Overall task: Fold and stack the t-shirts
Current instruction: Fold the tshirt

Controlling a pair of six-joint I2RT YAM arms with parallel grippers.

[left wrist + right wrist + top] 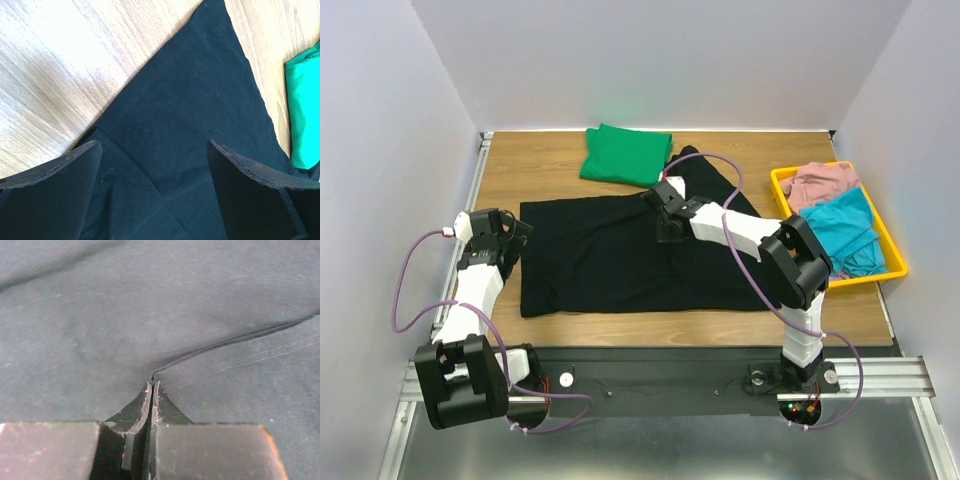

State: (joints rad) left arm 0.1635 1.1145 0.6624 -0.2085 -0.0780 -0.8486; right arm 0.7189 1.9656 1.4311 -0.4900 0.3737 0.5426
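T-shirts share the wooden table (550, 165). At the 9 o'clock edge of the black t-shirt (600, 260) hangs the left gripper (510, 235), its jaws wide apart above a corner of dark cloth and bare wood, gripping nothing. The black t-shirt lies spread flat across the table's middle. At its 12 o'clock side the green t-shirt (625, 155) sits folded, just beside the black one's raised sleeve. The right gripper (670, 232) is down on the black t-shirt, toward 1 o'clock of its centre, jaws pressed together on a pinch of fabric, a crease running from the tips. At 3 o'clock a yellow bin (892, 255) holds a pink cloth (820, 182) and a teal cloth (845, 235).
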